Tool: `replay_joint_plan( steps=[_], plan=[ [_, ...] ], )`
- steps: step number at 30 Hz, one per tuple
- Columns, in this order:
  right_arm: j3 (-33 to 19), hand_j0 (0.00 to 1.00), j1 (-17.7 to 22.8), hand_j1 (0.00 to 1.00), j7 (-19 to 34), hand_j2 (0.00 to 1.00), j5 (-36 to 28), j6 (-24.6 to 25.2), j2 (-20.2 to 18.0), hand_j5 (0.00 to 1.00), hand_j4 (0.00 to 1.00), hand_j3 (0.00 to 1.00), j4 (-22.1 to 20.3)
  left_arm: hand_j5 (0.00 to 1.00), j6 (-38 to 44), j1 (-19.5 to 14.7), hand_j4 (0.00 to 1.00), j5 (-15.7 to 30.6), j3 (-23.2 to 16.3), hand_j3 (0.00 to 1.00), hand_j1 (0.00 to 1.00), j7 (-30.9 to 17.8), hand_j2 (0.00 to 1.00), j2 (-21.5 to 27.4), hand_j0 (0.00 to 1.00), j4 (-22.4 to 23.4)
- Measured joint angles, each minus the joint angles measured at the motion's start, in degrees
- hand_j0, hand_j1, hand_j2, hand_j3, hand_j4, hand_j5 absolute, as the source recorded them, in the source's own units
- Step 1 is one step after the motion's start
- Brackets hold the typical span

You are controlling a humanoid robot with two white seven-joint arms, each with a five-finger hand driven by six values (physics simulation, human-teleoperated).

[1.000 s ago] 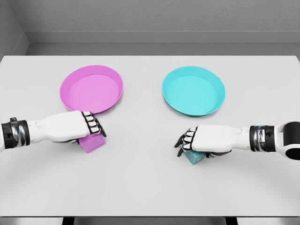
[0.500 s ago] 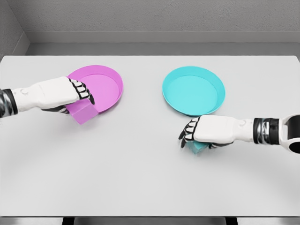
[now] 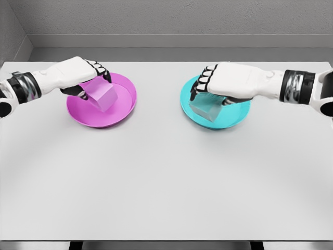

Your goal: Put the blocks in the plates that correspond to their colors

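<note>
- Where the left arm enters from the picture's left edge, the left hand [image 3: 78,73] is seen with its dark-tipped fingers [image 3: 98,67] curled over the top of the pink block [image 3: 101,97], gripping it from above; the block hangs just below the fingertips, tilted, over the floor of the pink plate [image 3: 123,108]. Whether its lower face touches the plate cannot be told.
- Pink block: judged rigid and light, since one hand carries it with no visible sag. Its flat, smooth faces are likely slippery, so the sound hold is on two opposite side faces, fingers on one and thumb on the other, not on an edge or corner.
- Between the two plates the white table [image 3: 166,172] lies bare of blocks.
- Right hand [image 3: 229,83], arm entering from the right: fingers [image 3: 204,80] closed around the cyan block [image 3: 204,108], which sits beneath and slightly ahead of the knuckles, over the near-left part of the cyan plate [image 3: 240,115].
- Cyan block: judged the same in handling, stiff, light and not fragile; a short drop into the plate should do no harm, though a tilted release could let it tumble toward the rim.
</note>
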Motion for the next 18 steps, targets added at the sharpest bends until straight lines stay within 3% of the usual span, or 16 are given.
replay_joint_plan(
  steps=[2,3,4,9,18],
  plan=[
    [0.04,0.67,-0.27,0.67,0.0,0.67,1.09,-0.03,2.6,0.67,0.67,0.67,3.55,0.56,0.8,-0.09,0.56,-0.2,-0.05,0.56,0.56,-0.03,0.56,-0.95,0.56,1.57],
    [0.06,0.75,-0.27,0.75,0.0,0.75,1.58,-0.04,3.48,0.75,0.75,0.75,4.71,0.59,1.07,-0.09,0.59,-0.23,-0.04,0.59,0.59,-0.02,0.59,-1.25,0.59,2.1],
    [0.05,1.0,0.0,1.0,0.01,1.0,1.99,-0.05,4.12,1.0,1.0,1.0,5.55,0.72,1.26,-0.09,0.72,-0.22,-0.03,0.72,0.72,-0.01,0.72,-1.5,0.72,2.67],
    [-0.62,1.0,0.26,1.0,0.01,1.0,2.76,-0.07,5.04,1.0,1.0,1.0,7.25,0.98,3.34,-0.35,0.98,-0.11,0.0,0.98,0.98,0.03,0.98,-2.45,0.98,4.34],
    [-6.18,1.0,1.23,1.0,0.01,1.0,2.43,-0.07,4.37,1.0,1.0,1.0,7.64,1.0,4.02,-0.44,1.0,0.42,0.12,1.0,1.0,0.17,1.0,-2.77,1.0,4.48]
  ],
)
